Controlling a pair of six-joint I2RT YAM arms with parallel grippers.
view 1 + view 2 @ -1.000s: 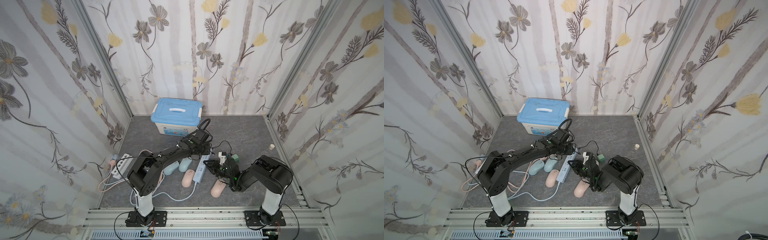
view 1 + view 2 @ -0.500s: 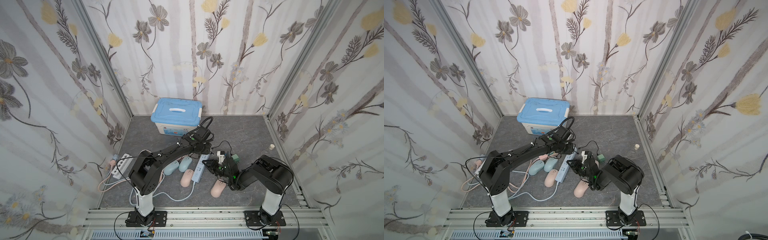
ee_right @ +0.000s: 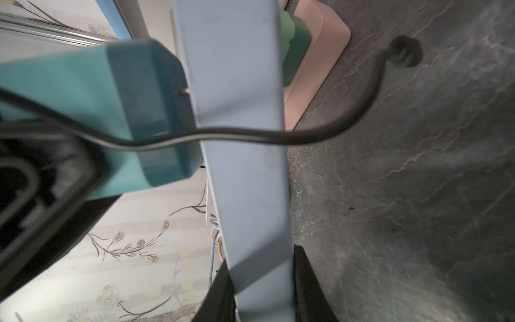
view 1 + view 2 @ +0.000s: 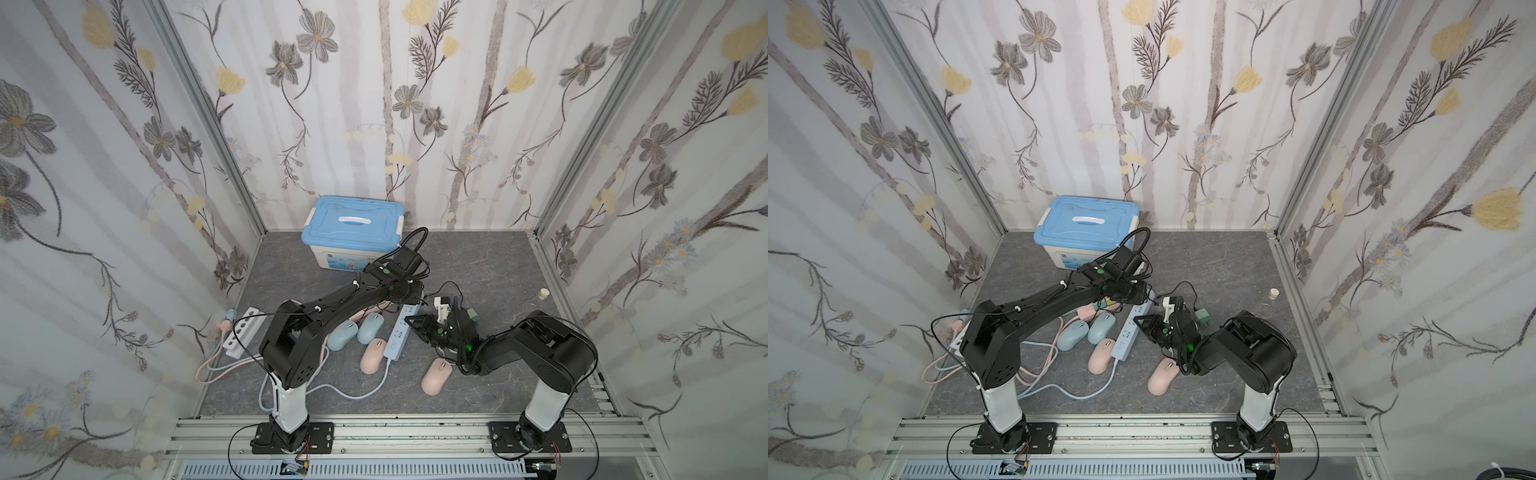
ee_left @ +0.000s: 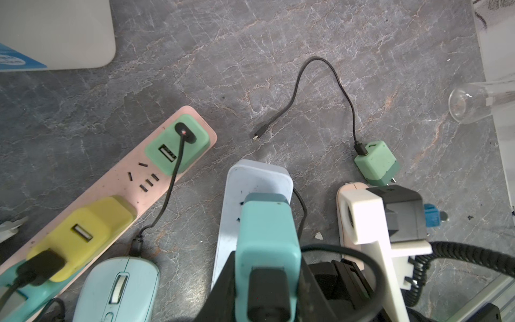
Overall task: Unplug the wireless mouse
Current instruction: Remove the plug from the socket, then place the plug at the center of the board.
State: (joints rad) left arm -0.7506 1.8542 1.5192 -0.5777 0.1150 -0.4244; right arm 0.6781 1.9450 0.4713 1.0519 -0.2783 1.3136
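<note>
**Ana:** What did the left tool (image 5: 266, 281) have?

**Ben:** It was clamped tight on the teal charger (image 5: 266, 223), one jaw on each side. A black cable (image 3: 292, 140) was plugged into the charger's outer end. The charger sat against the socket face of the light blue power strip (image 5: 250, 178).

**Ana:** And the right tool (image 3: 262, 290)?

**Ben:** It was closed narrowly on that same strip's edges, just beside the charger. In both top views the two tools stood together near the middle of the frame.

**Ana:** Where was the wireless mouse?

**Ben:** Five mice lay on the worktop (image 4: 478, 266), a third pink one partly hidden under the right tool. A pink mouse (image 4: 434, 376) lay at lower centre, just below the right tool. A second pink mouse (image 4: 372, 353) and two pale blue mice (image 4: 343, 336) lay left of the strip. I could not tell which mouse the cable reached.
</note>
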